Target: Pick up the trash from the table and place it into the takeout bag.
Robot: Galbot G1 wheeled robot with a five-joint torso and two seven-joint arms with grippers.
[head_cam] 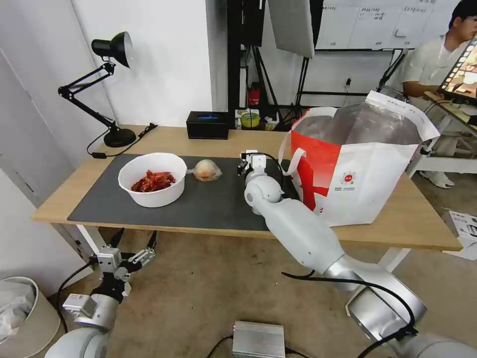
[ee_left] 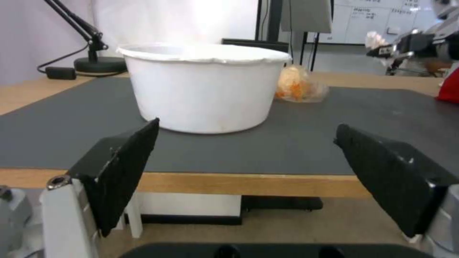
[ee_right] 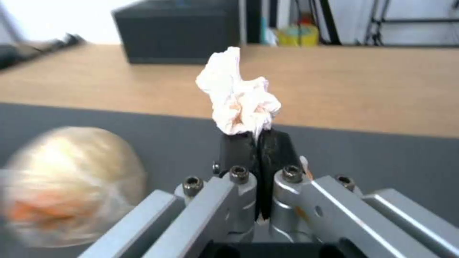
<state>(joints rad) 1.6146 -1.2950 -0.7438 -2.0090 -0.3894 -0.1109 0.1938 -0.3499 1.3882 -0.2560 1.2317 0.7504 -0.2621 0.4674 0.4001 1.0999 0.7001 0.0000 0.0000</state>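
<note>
Right claw (ee_right: 258, 138) pinched tight on crumpled tissue (ee_right: 241, 95); left claw (ee_left: 249, 168) spread wide

So from my seat, the tabletop (head_cam: 397, 223) runs across the middle of the frame with the mat (head_cam: 208, 204) on its left-centre part. On the mat, the bowl of shells (head_cam: 153, 179) sits left of centre, and the wrapped lump (head_cam: 207, 170) is just to its right, a bit farther back. The takeout bag (head_cam: 357, 174) stands at the right of the frame. The black box (head_cam: 207, 124) sits at the tabletop's back edge, with the lamp (head_cam: 112, 89) at upper left.
</note>
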